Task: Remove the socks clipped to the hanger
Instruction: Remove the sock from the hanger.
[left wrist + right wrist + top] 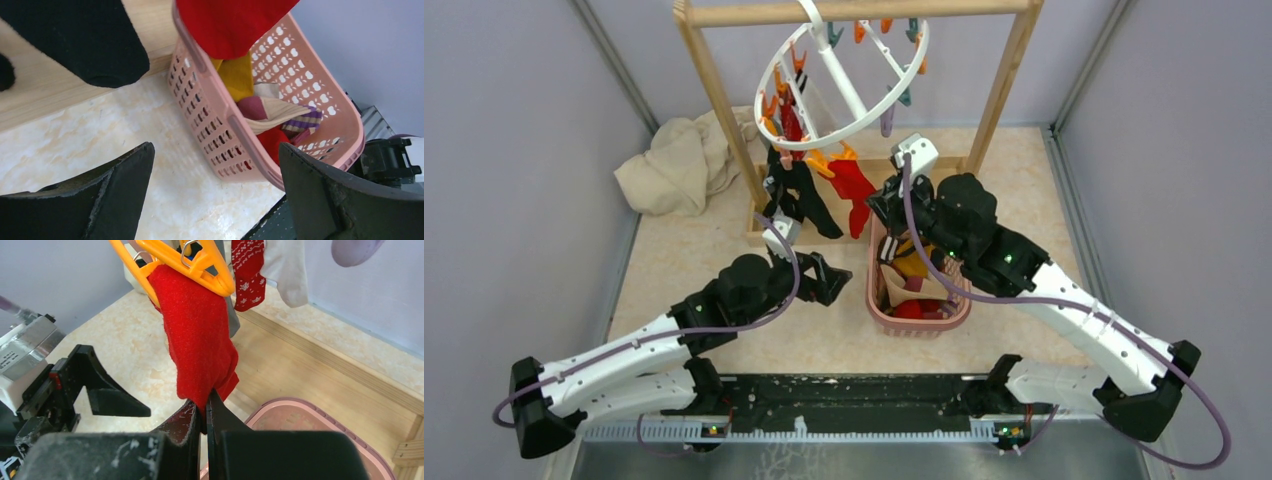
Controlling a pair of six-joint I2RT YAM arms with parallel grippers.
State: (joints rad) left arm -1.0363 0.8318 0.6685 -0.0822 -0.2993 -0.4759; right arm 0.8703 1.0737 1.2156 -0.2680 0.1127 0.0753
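My right jaws are pressed together on the heel side of a plain red fabric sock (197, 340); how much cloth sits between them I cannot quite make out. The sock hangs straight up from there to a bright orange plastic clip (195, 260) at 12 o'clock, which bites its top edge. At 1 o'clock behind it dangle a red sock with white pattern (248, 270) and a white sock (287, 275). At 4 o'clock, just below me, is the rim of the pink plastic lattice basket (300, 415).

My left jaws stand fully apart and hold nothing, above the pale marbled desk (100, 145). The basket lies at 1 o'clock from them, with a mustard yellow sock (237, 75) and a cream and purple striped sock (285, 115) inside. A black sock (85, 40) hangs at 11 o'clock.

From above, the round white plastic hanger (844, 80) tilts from the wooden rack bar (854, 10) at 12 o'clock, and a crumpled cream cloth (679, 160) lies at 10 o'clock.
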